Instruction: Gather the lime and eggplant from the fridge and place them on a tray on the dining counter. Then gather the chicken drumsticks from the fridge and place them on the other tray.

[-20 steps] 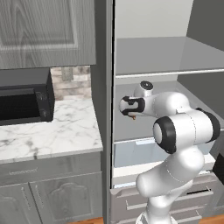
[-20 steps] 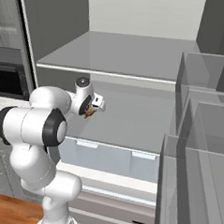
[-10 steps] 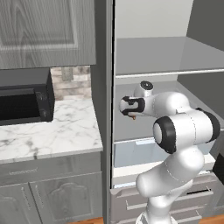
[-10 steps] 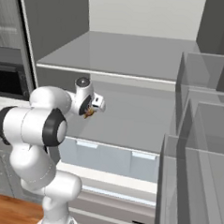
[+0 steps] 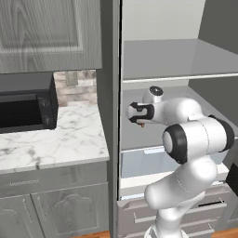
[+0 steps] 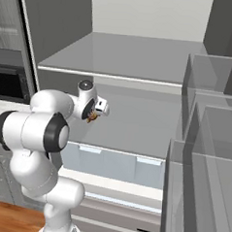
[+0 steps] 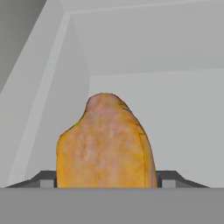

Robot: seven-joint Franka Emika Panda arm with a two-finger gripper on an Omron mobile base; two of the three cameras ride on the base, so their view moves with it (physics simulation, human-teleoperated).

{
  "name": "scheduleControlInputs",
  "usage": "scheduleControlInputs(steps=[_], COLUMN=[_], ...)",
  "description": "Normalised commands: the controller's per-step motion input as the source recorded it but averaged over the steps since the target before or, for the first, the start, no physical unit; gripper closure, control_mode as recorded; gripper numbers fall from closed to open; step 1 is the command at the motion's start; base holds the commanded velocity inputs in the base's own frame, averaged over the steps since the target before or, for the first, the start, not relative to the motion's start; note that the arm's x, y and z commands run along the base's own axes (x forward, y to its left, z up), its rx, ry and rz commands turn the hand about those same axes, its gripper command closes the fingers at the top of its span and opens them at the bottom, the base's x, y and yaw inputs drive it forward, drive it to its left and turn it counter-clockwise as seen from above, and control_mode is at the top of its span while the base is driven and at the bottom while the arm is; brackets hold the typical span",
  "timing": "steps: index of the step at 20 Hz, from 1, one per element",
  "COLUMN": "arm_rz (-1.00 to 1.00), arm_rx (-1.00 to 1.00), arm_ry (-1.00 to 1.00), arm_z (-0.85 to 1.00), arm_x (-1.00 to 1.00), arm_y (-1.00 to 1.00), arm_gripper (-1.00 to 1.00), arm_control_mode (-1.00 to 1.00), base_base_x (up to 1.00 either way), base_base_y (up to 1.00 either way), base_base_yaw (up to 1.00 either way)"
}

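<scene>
A golden-brown chicken drumstick (image 7: 105, 144) sits between my two dark fingertips in the hand view, with the clear shelf and drawer behind it. My gripper (image 5: 138, 114) is held inside the open fridge, above the middle shelf, and is shut on the drumstick (image 5: 141, 124). From the right, the gripper (image 6: 95, 113) points down at the shelf with the drumstick (image 6: 92, 118) hanging just under the hand. The lime, the eggplant and the trays are out of view.
The fridge's upper shelf (image 5: 158, 76) runs just above the hand and a clear crisper drawer (image 5: 139, 162) lies below it. Door bins (image 6: 204, 143) stand close on the right. A marble counter (image 5: 51, 139) with a black microwave (image 5: 23, 104) lies left of the fridge.
</scene>
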Motion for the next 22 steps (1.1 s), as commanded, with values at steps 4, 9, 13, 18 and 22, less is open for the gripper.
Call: scheduleControlInputs(steps=[4, 9, 13, 18, 22], arm_rz=[0.0, 0.0, 0.0, 0.0, 0.0], arm_rx=[0.0, 0.0, 0.0, 0.0, 0.0], arm_ry=[-0.02, -0.1, -0.12, -0.04, 0.0], arm_z=[0.0, 0.0, 0.0, 0.04, 0.29], arm_x=[-0.11, -0.23, -0.28, -0.42, -0.52], arm_y=[-0.01, -0.13, -0.18, -0.15, -0.06], arm_gripper=[1.0, 1.0, 1.0, 1.0, 1.0], arm_control_mode=[-1.0, -1.0, -1.0, -1.0, -1.0], base_base_x=[0.0, 0.0, 0.0, 0.0, 0.0], base_base_y=[0.0, 0.0, 0.0, 0.0, 0.0], base_base_yaw=[0.0, 0.0, 0.0, 0.0, 0.0])
